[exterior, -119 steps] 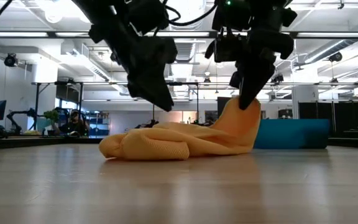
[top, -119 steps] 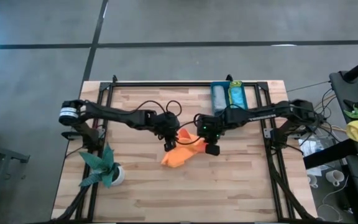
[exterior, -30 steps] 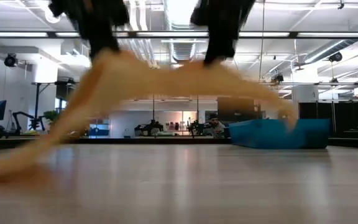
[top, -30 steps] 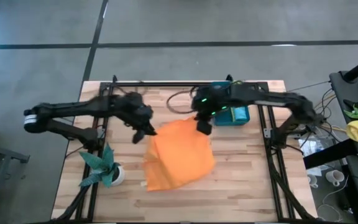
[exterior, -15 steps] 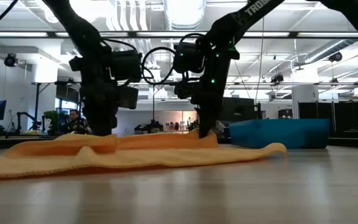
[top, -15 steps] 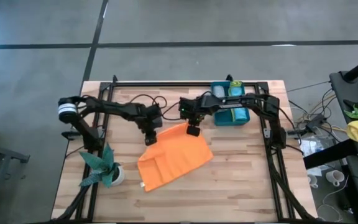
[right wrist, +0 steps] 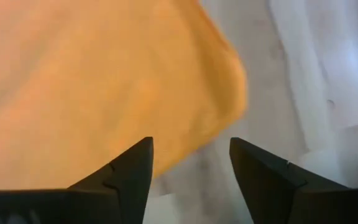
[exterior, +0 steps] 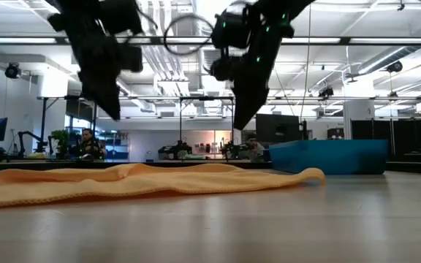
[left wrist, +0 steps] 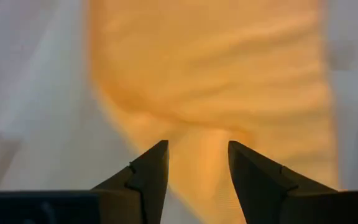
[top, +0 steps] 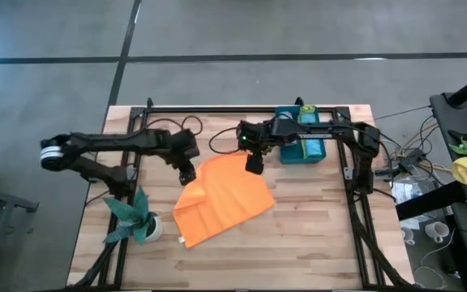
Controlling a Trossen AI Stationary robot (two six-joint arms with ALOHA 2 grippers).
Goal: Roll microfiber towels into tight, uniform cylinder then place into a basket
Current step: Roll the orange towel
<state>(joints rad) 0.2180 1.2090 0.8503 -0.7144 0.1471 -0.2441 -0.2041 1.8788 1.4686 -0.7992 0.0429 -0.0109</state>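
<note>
Both claws hang open above the orange towel, its underside hidden.

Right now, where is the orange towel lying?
In the high view the orange towel lies spread flat mid-table, between the plant on its left and the basket at the far right.

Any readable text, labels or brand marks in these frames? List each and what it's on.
None can be read.
Right arm: pale lettering along the link in the high view, too small to read.
Orange towel, basket, plant pot: no markings visible.
</note>
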